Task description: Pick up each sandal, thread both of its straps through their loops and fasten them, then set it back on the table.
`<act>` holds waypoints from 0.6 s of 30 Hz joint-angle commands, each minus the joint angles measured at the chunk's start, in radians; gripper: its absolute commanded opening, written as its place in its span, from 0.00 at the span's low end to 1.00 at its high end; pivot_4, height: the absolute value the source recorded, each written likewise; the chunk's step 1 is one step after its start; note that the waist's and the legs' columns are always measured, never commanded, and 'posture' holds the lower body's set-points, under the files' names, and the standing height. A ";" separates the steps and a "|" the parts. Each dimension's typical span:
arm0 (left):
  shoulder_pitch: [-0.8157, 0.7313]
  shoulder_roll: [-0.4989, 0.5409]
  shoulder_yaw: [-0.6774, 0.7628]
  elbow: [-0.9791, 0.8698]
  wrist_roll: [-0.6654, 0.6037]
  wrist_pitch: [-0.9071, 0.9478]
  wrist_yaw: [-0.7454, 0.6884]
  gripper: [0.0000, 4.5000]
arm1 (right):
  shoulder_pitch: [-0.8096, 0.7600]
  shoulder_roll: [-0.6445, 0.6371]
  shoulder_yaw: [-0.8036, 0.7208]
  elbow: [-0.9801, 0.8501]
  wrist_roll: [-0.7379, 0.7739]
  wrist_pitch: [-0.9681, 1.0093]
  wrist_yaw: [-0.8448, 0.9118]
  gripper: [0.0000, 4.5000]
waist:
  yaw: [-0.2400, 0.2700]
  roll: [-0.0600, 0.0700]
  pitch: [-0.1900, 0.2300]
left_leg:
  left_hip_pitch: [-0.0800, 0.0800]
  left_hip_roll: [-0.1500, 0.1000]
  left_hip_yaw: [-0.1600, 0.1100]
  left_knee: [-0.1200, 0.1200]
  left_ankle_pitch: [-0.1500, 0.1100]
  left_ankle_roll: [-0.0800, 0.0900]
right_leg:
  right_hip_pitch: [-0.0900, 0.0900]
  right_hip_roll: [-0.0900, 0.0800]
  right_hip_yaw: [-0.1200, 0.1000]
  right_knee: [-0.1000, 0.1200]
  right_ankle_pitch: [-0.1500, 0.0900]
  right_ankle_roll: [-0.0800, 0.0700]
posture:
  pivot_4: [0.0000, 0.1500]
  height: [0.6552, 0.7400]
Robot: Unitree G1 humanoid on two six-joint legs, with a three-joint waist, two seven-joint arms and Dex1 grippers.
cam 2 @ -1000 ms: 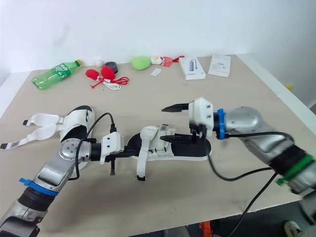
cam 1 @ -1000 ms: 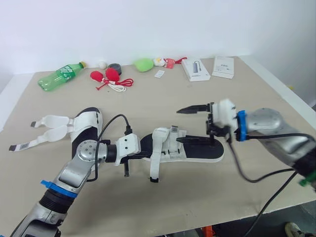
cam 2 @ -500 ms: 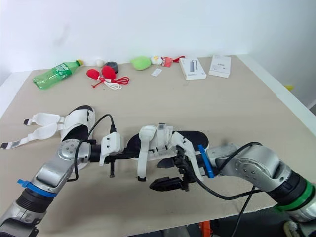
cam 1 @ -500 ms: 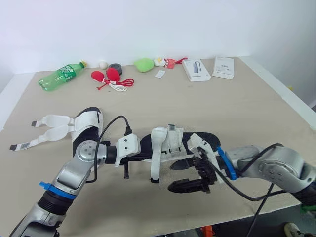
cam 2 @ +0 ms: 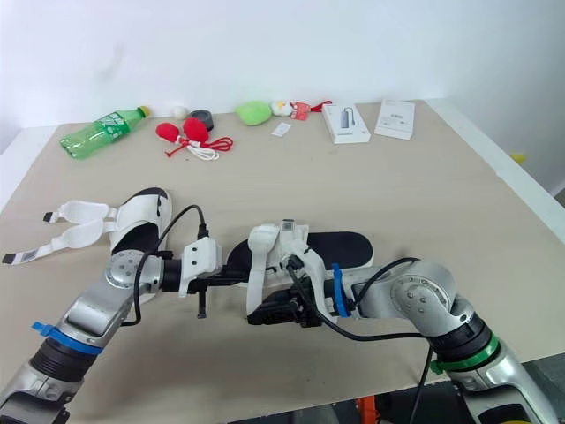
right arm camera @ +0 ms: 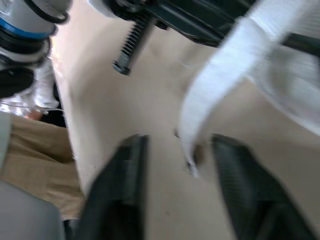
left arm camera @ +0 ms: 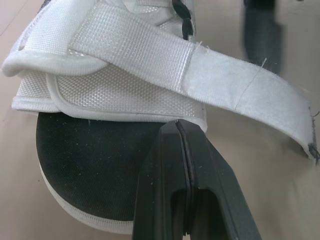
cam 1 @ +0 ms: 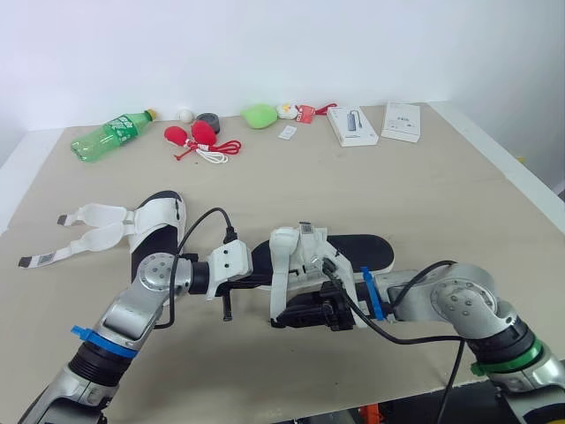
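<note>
A black-soled sandal [cam 1: 357, 252] with white straps lies mid-table. Its front strap [cam 1: 281, 274] hangs down over the near side, free end loose. My left gripper [cam 1: 260, 281] is shut; in the left wrist view its tips [left arm camera: 178, 124] rest on the black footbed [left arm camera: 85, 150] against the edge of the white mesh upper [left arm camera: 110, 95]. My right gripper [cam 1: 296, 316] reaches in low from the front. In the right wrist view its fingers [right arm camera: 132, 150] stand apart around the strap's end [right arm camera: 192, 155], without touching it. A second sandal [cam 1: 152, 231] lies at the left, straps [cam 1: 88, 228] spread open.
Along the table's [cam 1: 441, 194] far edge sit a green bottle [cam 1: 110, 137], red items with a cord [cam 1: 199, 134], a black roll [cam 1: 207, 121], a green lump [cam 1: 259, 115] and two white boxes [cam 1: 353, 124]. The front edge runs just below my arms.
My right arm swung from above the sandal's toe end down to the front, then in to the hanging strap, its fingers narrowing. The left gripper and both sandals stayed put.
</note>
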 commanded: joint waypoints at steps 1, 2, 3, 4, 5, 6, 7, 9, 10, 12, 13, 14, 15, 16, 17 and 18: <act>-0.004 -0.006 -0.013 -0.007 0.006 -0.001 0.002 0.00 | -0.001 0.037 -0.040 0.004 -0.001 0.035 -0.029 0.09 | 0.000 0.000 0.000 | 0.000 0.000 0.000 0.000 0.000 0.000 | 0.000 0.000 0.000 0.000 0.000 0.000 | 1.00 1.00; -0.005 -0.008 -0.014 -0.006 0.006 -0.001 0.003 0.00 | -0.001 0.050 -0.046 0.011 -0.004 0.043 -0.037 0.02 | 0.000 0.000 0.000 | 0.000 0.000 0.000 0.000 0.000 0.000 | 0.000 0.000 0.000 0.000 0.000 0.000 | 1.00 1.00; -0.007 -0.009 -0.014 -0.004 0.007 -0.001 0.004 0.00 | -0.001 0.061 -0.051 0.016 -0.008 0.051 -0.044 0.02 | 0.000 0.000 0.000 | 0.000 -0.001 0.000 0.000 0.000 0.000 | 0.000 0.000 0.000 0.000 0.000 0.000 | 1.00 1.00; -0.008 -0.010 -0.014 -0.002 0.008 -0.001 0.004 0.00 | -0.001 0.071 -0.056 0.021 -0.010 0.060 -0.048 0.02 | 0.000 0.000 0.000 | 0.000 -0.001 0.000 0.000 0.000 0.000 | 0.000 0.000 0.000 0.000 0.000 0.001 | 1.00 1.00; -0.009 -0.011 -0.014 -0.001 0.009 -0.002 0.004 0.00 | -0.001 0.079 -0.063 0.025 -0.012 0.068 -0.051 0.02 | -0.001 0.000 0.000 | 0.000 -0.001 0.000 0.000 0.000 0.000 | 0.000 0.000 0.000 0.000 0.000 0.001 | 1.00 1.00; -0.010 -0.011 -0.013 0.001 0.010 -0.003 0.004 0.00 | 0.000 0.088 -0.072 0.030 -0.012 0.077 -0.055 0.02 | -0.001 0.000 0.000 | 0.000 -0.001 0.000 0.000 0.000 0.000 | 0.000 0.000 0.000 0.000 0.000 0.001 | 1.00 1.00; -0.010 -0.011 -0.013 0.002 0.010 -0.003 0.004 0.00 | 0.000 0.096 -0.080 0.034 -0.011 0.085 -0.058 0.02 | -0.001 0.000 0.000 | -0.001 -0.001 0.000 0.000 0.000 0.000 | 0.000 0.000 0.000 -0.001 0.000 0.001 | 1.00 1.00; -0.011 -0.010 -0.010 0.004 0.011 -0.005 0.002 0.00 | -0.002 0.109 -0.098 0.045 -0.005 0.100 -0.062 0.02 | -0.001 0.000 0.000 | -0.001 -0.001 0.000 0.000 0.000 0.000 | 0.000 0.000 0.000 -0.001 0.000 0.001 | 1.00 1.00; -0.011 -0.008 -0.008 0.005 0.011 -0.006 0.001 0.00 | -0.007 0.114 -0.111 0.052 0.006 0.110 -0.064 0.02 | -0.001 0.000 0.000 | -0.001 -0.001 0.000 0.000 0.000 0.000 | 0.000 0.000 0.000 -0.001 0.000 0.001 | 1.00 1.00; -0.014 -0.009 -0.008 0.008 0.013 -0.007 0.001 0.00 | -0.024 0.118 -0.144 0.068 0.030 0.134 -0.059 0.02 | -0.001 -0.001 0.000 | -0.001 -0.001 0.000 0.000 0.000 0.000 | 0.000 0.000 0.000 -0.001 0.000 0.001 | 1.00 1.00; -0.015 -0.008 -0.007 0.009 0.014 -0.008 0.000 0.00 | -0.049 0.110 -0.167 0.081 0.048 0.150 -0.051 0.02 | -0.001 -0.001 0.000 | -0.001 -0.001 0.000 0.000 0.000 0.000 | 0.000 0.000 0.000 -0.001 0.000 0.001 | 1.00 1.00; -0.015 -0.006 -0.006 0.010 0.014 -0.010 -0.002 0.00 | -0.086 0.101 -0.192 0.093 0.073 0.162 -0.025 0.02 | -0.001 0.000 0.000 | -0.001 -0.001 0.000 0.000 0.000 0.000 | 0.000 0.000 0.000 -0.001 0.001 0.001 | 1.00 1.00; -0.016 -0.006 -0.005 0.011 0.015 -0.011 -0.003 0.00 | -0.126 0.088 -0.210 0.112 0.097 0.185 -0.006 0.02 | -0.001 0.000 0.000 | -0.001 -0.001 0.001 0.000 0.000 0.000 | 0.000 0.000 0.001 -0.001 0.001 0.002 | 1.00 1.00; -0.018 -0.006 -0.005 0.014 0.016 -0.012 -0.004 0.00 | -0.159 0.078 -0.221 0.129 0.111 0.205 0.010 0.02 | -0.002 0.000 0.000 | -0.001 -0.001 0.001 0.000 0.000 0.001 | 0.000 0.000 0.001 -0.001 0.001 0.002 | 1.00 1.00; -0.019 -0.006 -0.006 0.017 0.017 -0.015 -0.004 0.00 | -0.202 0.069 -0.227 0.152 0.104 0.217 0.026 0.02 | -0.002 0.000 0.000 | -0.001 -0.001 0.001 0.001 0.001 0.001 | 0.000 0.000 0.001 -0.001 0.002 0.002 | 1.00 1.00; -0.021 -0.007 -0.007 0.020 0.018 -0.016 -0.004 0.00 | -0.231 0.064 -0.231 0.170 0.094 0.227 0.035 0.02 | -0.002 0.000 0.000 | -0.001 -0.001 0.001 0.001 0.001 0.001 | 0.000 0.000 0.002 -0.001 0.002 0.002 | 1.00 1.00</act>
